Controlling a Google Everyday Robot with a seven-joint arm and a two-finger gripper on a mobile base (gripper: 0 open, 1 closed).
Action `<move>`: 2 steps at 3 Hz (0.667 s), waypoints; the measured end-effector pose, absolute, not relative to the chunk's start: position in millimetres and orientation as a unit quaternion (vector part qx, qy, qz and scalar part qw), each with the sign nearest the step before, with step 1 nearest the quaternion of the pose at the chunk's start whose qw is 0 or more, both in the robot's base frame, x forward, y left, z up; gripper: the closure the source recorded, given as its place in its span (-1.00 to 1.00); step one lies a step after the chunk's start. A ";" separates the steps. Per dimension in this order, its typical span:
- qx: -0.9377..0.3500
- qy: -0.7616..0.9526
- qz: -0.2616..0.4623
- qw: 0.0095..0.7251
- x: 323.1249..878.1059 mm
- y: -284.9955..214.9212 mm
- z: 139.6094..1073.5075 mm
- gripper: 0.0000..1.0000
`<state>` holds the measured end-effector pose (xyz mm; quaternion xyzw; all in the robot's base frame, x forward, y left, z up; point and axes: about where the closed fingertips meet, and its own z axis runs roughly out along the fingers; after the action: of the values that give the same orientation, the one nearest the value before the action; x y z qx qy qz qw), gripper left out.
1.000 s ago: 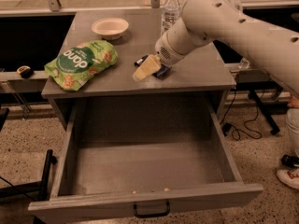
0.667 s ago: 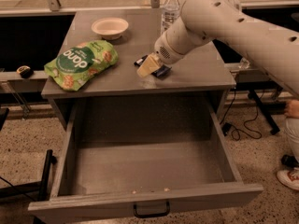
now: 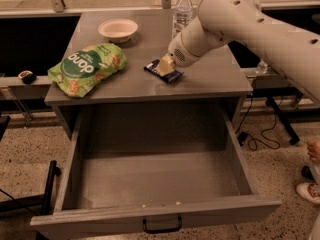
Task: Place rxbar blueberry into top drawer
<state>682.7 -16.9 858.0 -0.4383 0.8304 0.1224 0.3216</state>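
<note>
rxbar blueberry [image 3: 174,75] flat on table [image 3: 210,81]; gripper [image 3: 165,65] touching it, grip width unclear; top drawer [image 3: 160,216] open.

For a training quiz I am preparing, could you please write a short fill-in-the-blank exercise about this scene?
1. The gripper is at the rxbar blueberry, up on the grey ____.
2. The top drawer is not shut but ____.
3. The snack bag left of the bar is ____ in colour.
Missing words: table; open; green.
</note>
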 end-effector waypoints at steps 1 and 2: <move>-0.451 0.823 0.121 0.324 682.1 -15.1 858.5 -0.11; -0.444 0.830 0.107 0.319 683.8 -13.0 861.6 -0.58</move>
<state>683.8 -13.0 861.6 -0.4442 0.8304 0.1067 0.3188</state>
